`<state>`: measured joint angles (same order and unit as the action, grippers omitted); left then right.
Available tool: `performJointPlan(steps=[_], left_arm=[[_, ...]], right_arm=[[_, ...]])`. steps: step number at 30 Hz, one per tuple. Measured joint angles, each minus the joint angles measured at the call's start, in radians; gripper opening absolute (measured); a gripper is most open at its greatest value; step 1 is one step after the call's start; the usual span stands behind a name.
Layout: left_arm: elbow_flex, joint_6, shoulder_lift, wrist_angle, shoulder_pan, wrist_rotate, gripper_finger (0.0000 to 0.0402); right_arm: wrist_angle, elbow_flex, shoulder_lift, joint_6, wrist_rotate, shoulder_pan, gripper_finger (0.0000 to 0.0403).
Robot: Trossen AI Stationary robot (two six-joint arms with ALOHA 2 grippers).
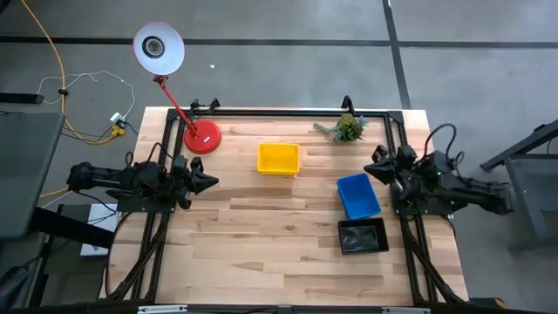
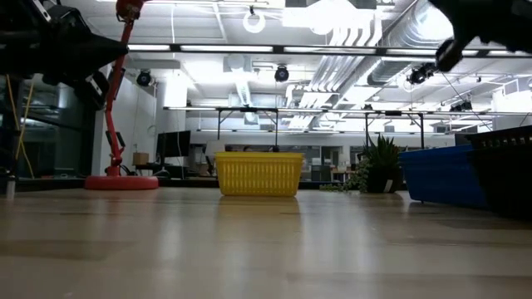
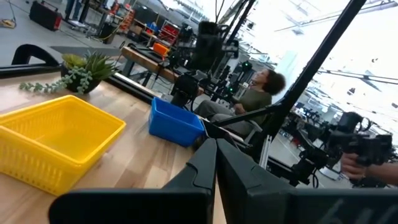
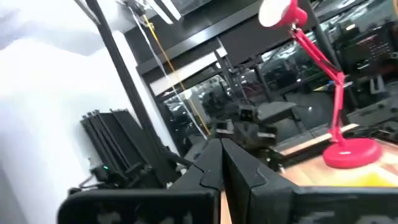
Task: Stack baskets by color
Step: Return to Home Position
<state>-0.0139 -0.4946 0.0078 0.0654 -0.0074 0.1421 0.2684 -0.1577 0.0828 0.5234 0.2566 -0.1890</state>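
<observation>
Left gripper [image 1: 207, 181]: fingers pressed together, nothing held; it hangs at the table's [image 1: 261, 262] left edge, near the lamp [image 1: 201, 137] base.
Right gripper [image 1: 375, 167]: likewise closed and empty, at the right edge, just beside the blue stack [image 1: 358, 195].
Baskets: yellow stack [image 1: 278, 159] far centre, blue stack right, black stack [image 1: 363, 235] just in front of it; you can't count layers from above.
Risk, right: if you swing that arm low, it could knock the blue or black stack askew.
Risk, left: clip the lamp and it may tip toward the yellow stack.
</observation>
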Motion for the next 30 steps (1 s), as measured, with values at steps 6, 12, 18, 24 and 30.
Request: performJointPlan(steps=[6,12,18,24,30], left_arm=[[0.000,0.000,0.000,0.000,0.000,0.000,0.0001],[0.000,0.000,0.000,-0.001,0.000,0.000,0.0001],[0.000,0.000,0.000,-0.001,0.000,0.000,0.0001],[0.000,0.000,0.000,-0.002,0.000,0.000,0.0001],[0.000,0.000,0.000,-0.002,0.000,-0.001,0.0001]], right_arm=[[0.065,0.129,-0.038,-0.027,-0.085,0.001,0.0000],[-0.028,0.148,-0.039,-0.121,-0.137,0.060,0.0000],[-0.241,0.148,-0.038,-0.189,-0.265,0.134,0.0000],[-0.238,0.147,-0.033,-0.315,-0.364,0.146,0.0000],[-0.239,0.147,-0.030,-0.343,-0.354,0.146,0.0000]])
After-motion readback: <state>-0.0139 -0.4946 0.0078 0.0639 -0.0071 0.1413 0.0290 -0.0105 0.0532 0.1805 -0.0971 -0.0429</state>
